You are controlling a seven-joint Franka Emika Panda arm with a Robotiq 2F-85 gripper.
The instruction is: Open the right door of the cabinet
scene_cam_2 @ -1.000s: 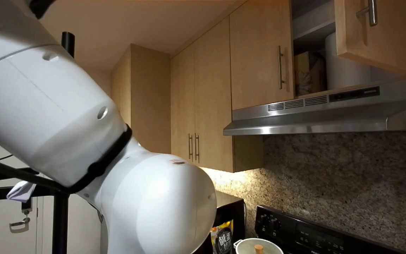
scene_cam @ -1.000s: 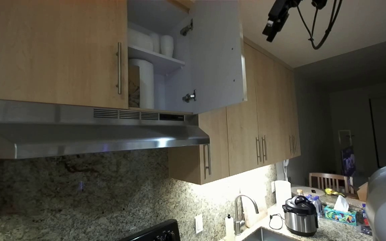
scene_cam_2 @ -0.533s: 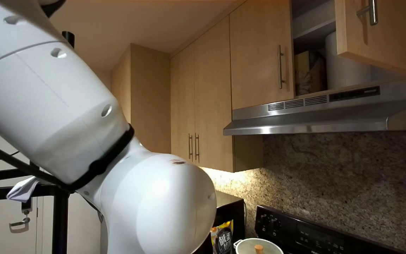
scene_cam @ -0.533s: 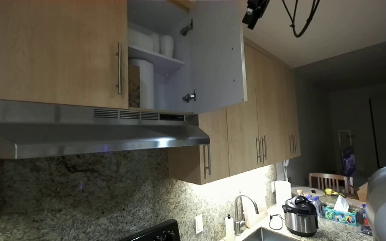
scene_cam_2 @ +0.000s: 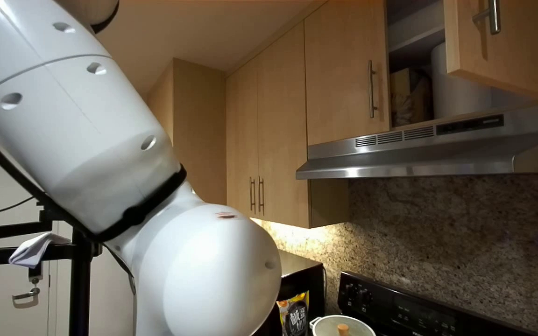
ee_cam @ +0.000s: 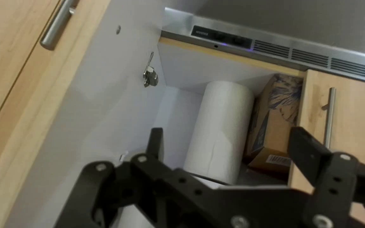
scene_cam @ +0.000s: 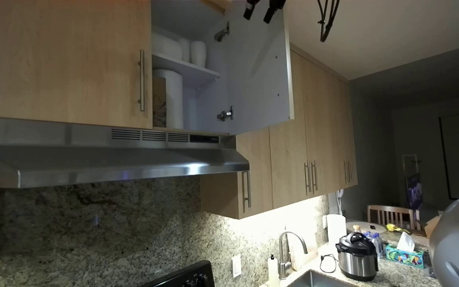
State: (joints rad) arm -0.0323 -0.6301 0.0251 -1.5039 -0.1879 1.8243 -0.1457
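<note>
The right door stands wide open, showing its pale inner face in an exterior view (scene_cam: 259,79). Its wood front and bar handle show in an exterior view (scene_cam_2: 521,56), and its inner face is at the left of the wrist view (ee_cam: 97,104). The cabinet (scene_cam: 209,95) has pale shelves; its left door (scene_cam_2: 343,70) is closed. My gripper (scene_cam: 258,18) is at the top edge of an exterior view, overlapping the open door's inner face there. In the wrist view the gripper (ee_cam: 226,131) is open and empty, fingers apart before the cabinet opening. Neither finger visibly touches the door.
Inside the cabinet are a white paper roll (ee_cam: 222,129), a brown box (ee_cam: 274,126) and white items (scene_cam: 198,54) on the shelf. A steel range hood (scene_cam: 114,159) sits below. Taller cabinets (scene_cam: 289,167) stand beside it. The white arm (scene_cam_2: 222,270) fills much of an exterior view.
My gripper has moved left across an exterior view, from beside the open door to in front of its inner face. The arm's links have shifted right in an exterior view. The door has not moved.
</note>
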